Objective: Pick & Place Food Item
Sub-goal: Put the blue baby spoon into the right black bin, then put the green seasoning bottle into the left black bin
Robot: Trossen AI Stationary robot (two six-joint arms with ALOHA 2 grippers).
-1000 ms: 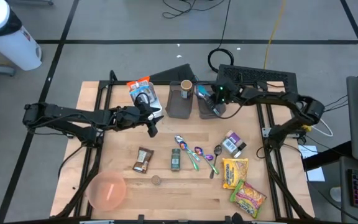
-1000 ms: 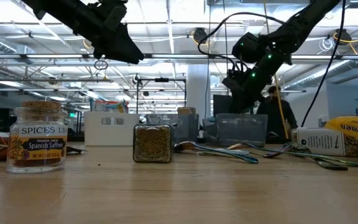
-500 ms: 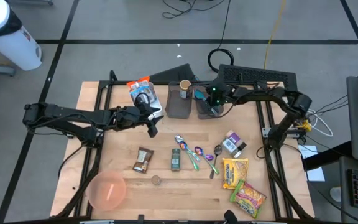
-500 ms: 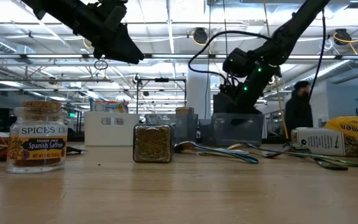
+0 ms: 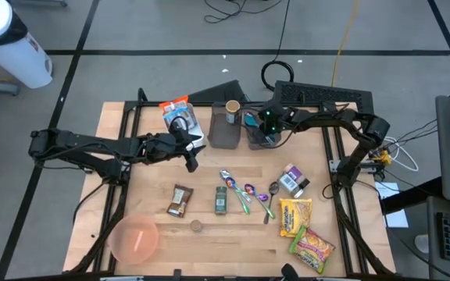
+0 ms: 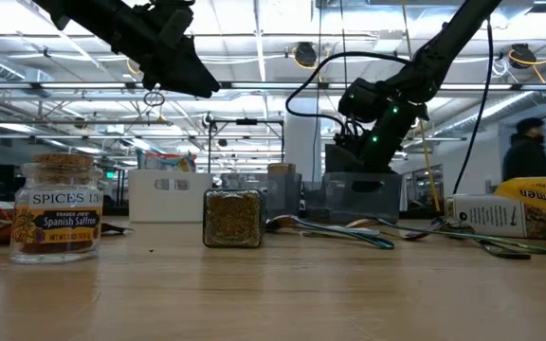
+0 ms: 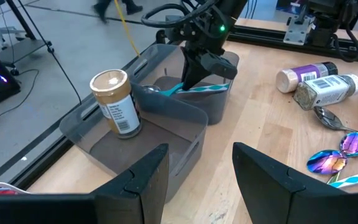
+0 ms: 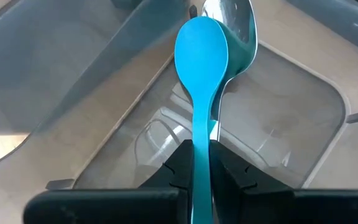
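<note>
My right gripper is down in the right grey bin at the table's far side, shut on a blue spoon. A metal spoon lies right behind the blue one. The left wrist view shows both spoons reaching level from that gripper toward the wall between the two bins. My left gripper is open and empty, in the air in front of the left bin; it also shows in the high view. A jar with a tan lid stands in the left bin. My right gripper pinches the blue spoon's handle between its two fingers, which lie along the handle. The spoon sticks out ahead of the fingers, bowl end away, about level inside the bin. Whether the metal spoon behind it is also in the hold, I cannot tell.
In front of the bins lie more spoons, spice jars, a purple-labelled bottle, a brown packet, two noodle packets and a pink bowl at the near left. An orange packet lies far left. A person walks in the room behind.
My right gripper has gone down with the blue spoon, into the right grey bin. A person in the room behind has walked across.
</note>
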